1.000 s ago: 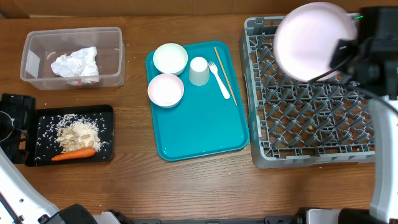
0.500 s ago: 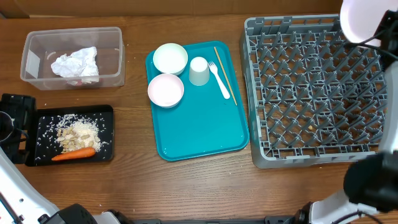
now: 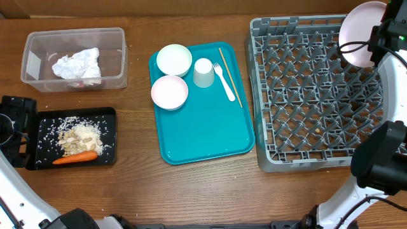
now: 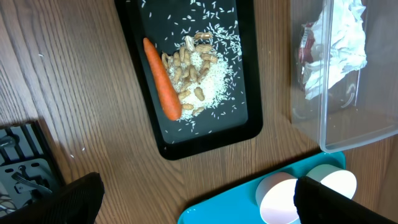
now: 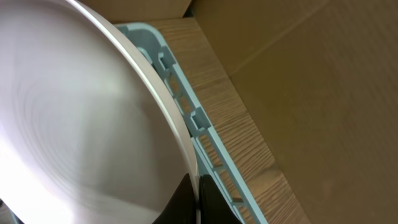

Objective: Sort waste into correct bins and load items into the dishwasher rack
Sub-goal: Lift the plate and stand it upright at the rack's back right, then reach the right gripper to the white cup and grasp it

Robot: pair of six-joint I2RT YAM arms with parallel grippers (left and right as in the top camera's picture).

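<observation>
My right gripper is shut on the rim of the white round plate, held on edge over the back right corner of the grey dishwasher rack. From overhead the plate hangs beside the right gripper. Two white bowls, a cup and a fork lie on the teal tray. The clear tub holds a crumpled napkin. The black tray holds a carrot and nut scraps. My left gripper is open and empty above the table.
A thin wooden stick lies along the teal tray's right side. The rack's rim runs close to a brown cardboard wall. My left gripper is at the left table edge.
The right arm carried the plate from above the rack's back middle to its back right corner, and the plate now stands more on edge. The left arm stayed still.
</observation>
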